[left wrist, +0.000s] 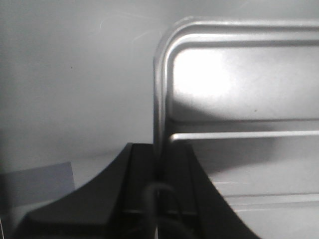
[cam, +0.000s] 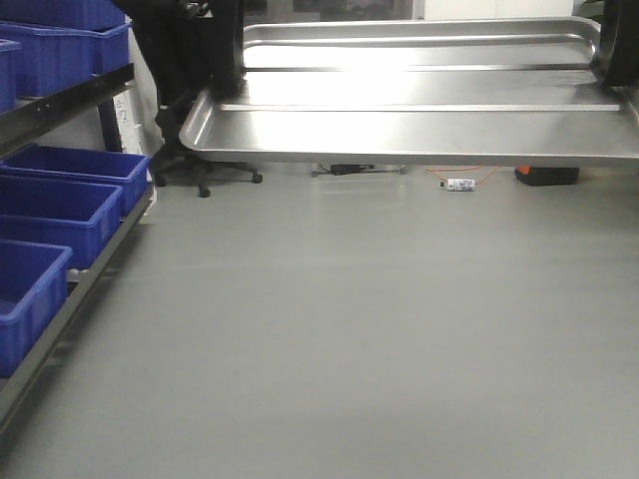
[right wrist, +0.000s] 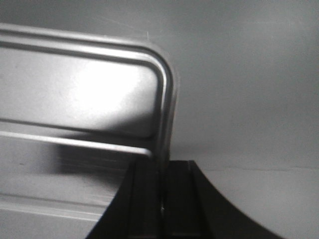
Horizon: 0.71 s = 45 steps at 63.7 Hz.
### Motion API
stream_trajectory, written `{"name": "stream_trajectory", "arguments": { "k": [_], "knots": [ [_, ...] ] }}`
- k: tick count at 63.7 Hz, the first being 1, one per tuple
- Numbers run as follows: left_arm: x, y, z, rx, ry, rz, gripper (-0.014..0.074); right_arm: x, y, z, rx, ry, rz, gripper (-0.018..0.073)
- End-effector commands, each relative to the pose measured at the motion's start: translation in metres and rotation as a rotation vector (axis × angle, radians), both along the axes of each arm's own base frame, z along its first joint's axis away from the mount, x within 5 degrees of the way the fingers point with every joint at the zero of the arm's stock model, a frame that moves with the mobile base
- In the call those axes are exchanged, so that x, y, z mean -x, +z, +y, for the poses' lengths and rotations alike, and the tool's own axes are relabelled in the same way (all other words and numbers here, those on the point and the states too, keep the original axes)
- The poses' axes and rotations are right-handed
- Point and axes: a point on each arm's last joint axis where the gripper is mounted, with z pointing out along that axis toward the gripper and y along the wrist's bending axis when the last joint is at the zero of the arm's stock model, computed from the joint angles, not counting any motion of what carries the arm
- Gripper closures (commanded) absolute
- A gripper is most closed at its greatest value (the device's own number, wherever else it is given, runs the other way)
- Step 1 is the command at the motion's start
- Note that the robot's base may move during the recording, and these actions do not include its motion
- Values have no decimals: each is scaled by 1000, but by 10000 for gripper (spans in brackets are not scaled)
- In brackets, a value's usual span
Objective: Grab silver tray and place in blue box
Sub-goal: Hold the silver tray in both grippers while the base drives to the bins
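My left fingers (left wrist: 149, 174) pinch the tray (cam: 419, 125) by one end rim | my right fingers (right wrist: 172, 184) pinch the opposite rim | tray hangs level above floor (cam: 329, 329) | step: carrying | blue boxes on rack (cam: 90, 279) at left | next: I'd move both arms together, tray level, to blue box.
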Motion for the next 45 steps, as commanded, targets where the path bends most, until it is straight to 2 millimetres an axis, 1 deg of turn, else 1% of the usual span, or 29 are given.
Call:
{"name": "stream_trajectory", "arguments": {
  "k": [1, 45],
  "knots": [
    [3, 24, 7, 27, -11, -91, 701, 0, 20, -5, 19, 29, -106, 503],
    [3, 24, 7, 27, -11, -91, 701, 0, 20, -5, 18, 29, -107, 503]
  ]
}}
